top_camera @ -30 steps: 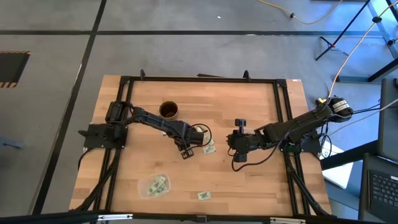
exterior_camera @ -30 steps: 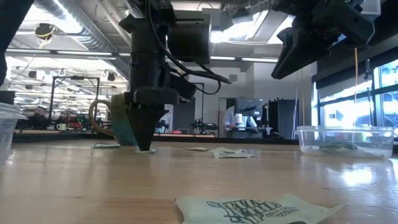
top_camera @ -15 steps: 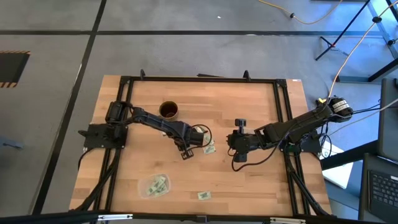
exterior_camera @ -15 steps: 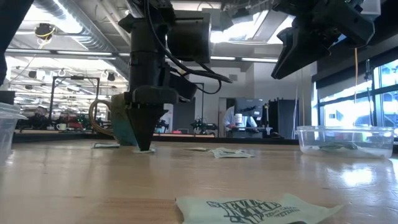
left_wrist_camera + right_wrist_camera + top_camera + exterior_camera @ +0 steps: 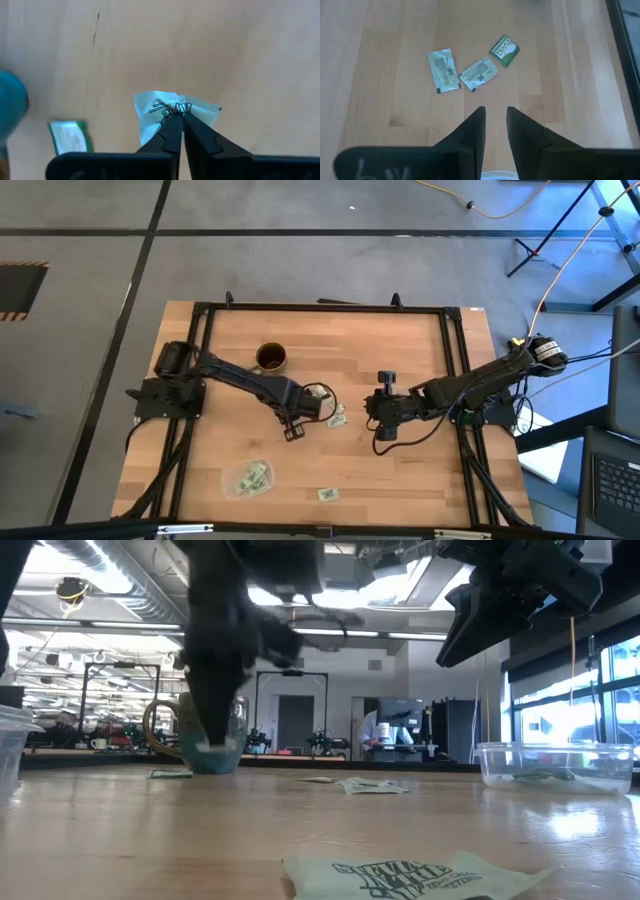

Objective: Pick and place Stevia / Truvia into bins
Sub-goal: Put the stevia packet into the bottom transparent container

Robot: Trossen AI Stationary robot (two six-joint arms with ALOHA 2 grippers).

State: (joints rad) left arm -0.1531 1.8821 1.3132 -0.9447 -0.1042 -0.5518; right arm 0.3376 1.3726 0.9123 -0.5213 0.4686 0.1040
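Note:
My left gripper (image 5: 291,432) (image 5: 179,116) stands left of the table's middle, shut on a crumpled green-and-white sachet (image 5: 172,106). In the low view it is blurred (image 5: 215,740), with its tip above the table. My right gripper (image 5: 380,408) (image 5: 493,112) hangs open, high over the table's middle, touching nothing. Three sachets (image 5: 443,70) (image 5: 478,73) (image 5: 504,50) lie flat on the wood ahead of it. A clear bin (image 5: 248,478) holding several sachets sits near the near-left corner. Another bin (image 5: 555,765) shows in the low view. One more sachet (image 5: 327,494) lies by the near edge. My left gripper pinches the sachet between its two fingertips (image 5: 170,131), coming from above and pointing down. The paper (image 5: 159,106) is creased and bunched up round the fingertips. Which edge it holds I cannot tell. In the low view the tip is off the table.
A brown mug (image 5: 271,358) stands on the far-left part of the table, behind my left arm. A green sachet (image 5: 70,137) lies flat close to my left gripper. Bare wood (image 5: 400,340) lies toward the far side, and a black frame (image 5: 455,360) borders the table.
My left gripper has risen from the table with the sachet between its shut fingers and has moved a little toward the near-left; it is blurred by its motion in the low view. Its arm has swung at the base.

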